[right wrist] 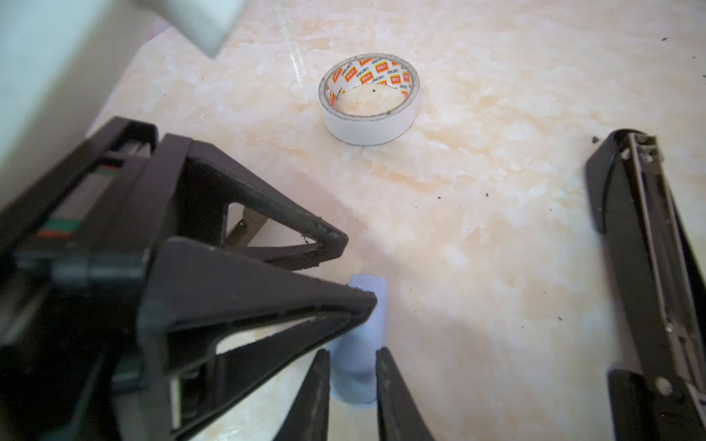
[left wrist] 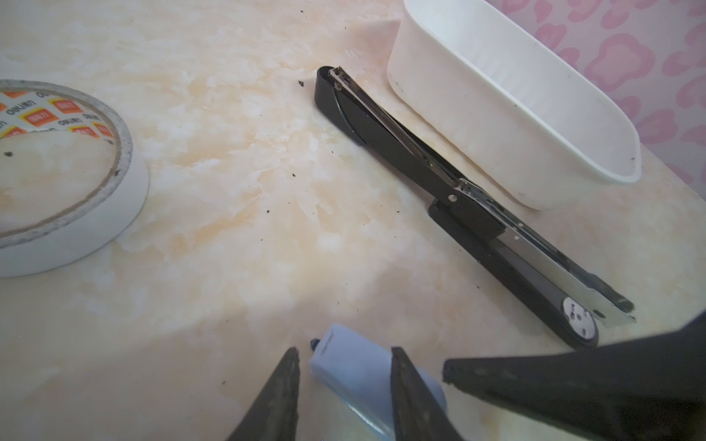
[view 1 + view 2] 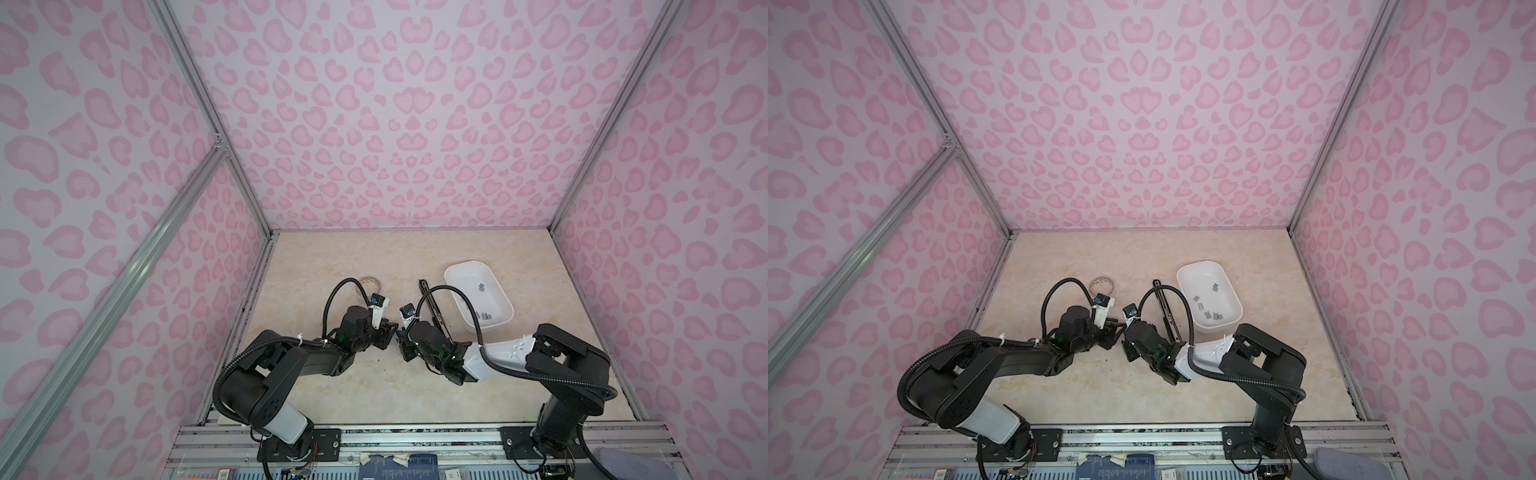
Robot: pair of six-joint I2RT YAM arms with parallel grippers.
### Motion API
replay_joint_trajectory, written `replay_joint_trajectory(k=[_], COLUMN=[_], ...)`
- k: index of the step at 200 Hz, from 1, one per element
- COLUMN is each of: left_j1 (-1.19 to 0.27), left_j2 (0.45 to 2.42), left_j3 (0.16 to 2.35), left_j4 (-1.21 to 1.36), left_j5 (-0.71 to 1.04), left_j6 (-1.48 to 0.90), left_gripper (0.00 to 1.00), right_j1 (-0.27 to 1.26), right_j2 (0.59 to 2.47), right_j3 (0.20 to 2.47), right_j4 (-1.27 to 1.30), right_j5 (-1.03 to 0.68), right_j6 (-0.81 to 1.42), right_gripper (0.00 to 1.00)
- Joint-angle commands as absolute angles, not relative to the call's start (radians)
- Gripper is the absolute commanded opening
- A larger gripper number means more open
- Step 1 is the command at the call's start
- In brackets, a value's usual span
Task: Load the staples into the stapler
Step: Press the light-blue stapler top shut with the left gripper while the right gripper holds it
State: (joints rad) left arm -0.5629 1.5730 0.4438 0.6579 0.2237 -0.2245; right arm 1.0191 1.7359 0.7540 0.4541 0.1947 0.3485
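A small light-blue stapler [image 2: 351, 362] lies on the table between both grippers. My right gripper [image 1: 353, 359] is part open around one end of it. My left gripper [image 2: 344, 362] straddles its other end, with one finger against it and a narrow gap at the other finger. In both top views the two grippers [image 3: 397, 334] meet at the table's middle and hide this stapler. A long black stapler [image 3: 430, 303] lies opened flat beside the white tray [image 3: 469, 282]. Several grey staples [image 3: 1214, 316] lie loose in that tray.
A roll of white tape [image 1: 368, 126] lies on the marble-patterned table behind the left gripper. The white tray's wall [image 2: 477, 126] runs along the black stapler [image 2: 458, 198]. Pink patterned walls close in three sides.
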Motion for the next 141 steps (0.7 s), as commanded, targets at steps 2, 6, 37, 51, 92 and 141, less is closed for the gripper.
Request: replay_joint_trajectory(k=[2,6,37,51,92,141], left_j1=[-0.563,-0.563,-0.563,-0.563,-0.563,-0.563], left_j2=[1.571,1.572,1.575,1.581,1.593,1.599], left_j3=[0.441,0.441,0.44,0.437,0.434,0.435], left_j4=[0.698,0.699,0.707,0.713,0.727,0.732], left_j5=[0.215,0.215,0.213,0.216,0.219,0.22], left_j6=[-0.219,-0.218,-0.22,-0.218,-0.218,-0.221], left_gripper=[0.41,0.41,0.4,0.4,0.4,0.39], right_j1=[1.019,1.019,1.019,1.02,1.027,1.031], right_j2=[1.73,1.73,1.768,1.804,1.877,1.852], right_j3=[0.769,0.773,0.786,0.788,0.736,0.729], right_j4=[0.435,0.432,0.431,0.436,0.498,0.484], right_j5=[0.204,0.204,0.201,0.201,0.192,0.217], right_j6=[0.328,0.327,0.33,0.338,0.393,0.392], right_gripper=[0.23,0.23,0.23,0.21,0.2,0.2])
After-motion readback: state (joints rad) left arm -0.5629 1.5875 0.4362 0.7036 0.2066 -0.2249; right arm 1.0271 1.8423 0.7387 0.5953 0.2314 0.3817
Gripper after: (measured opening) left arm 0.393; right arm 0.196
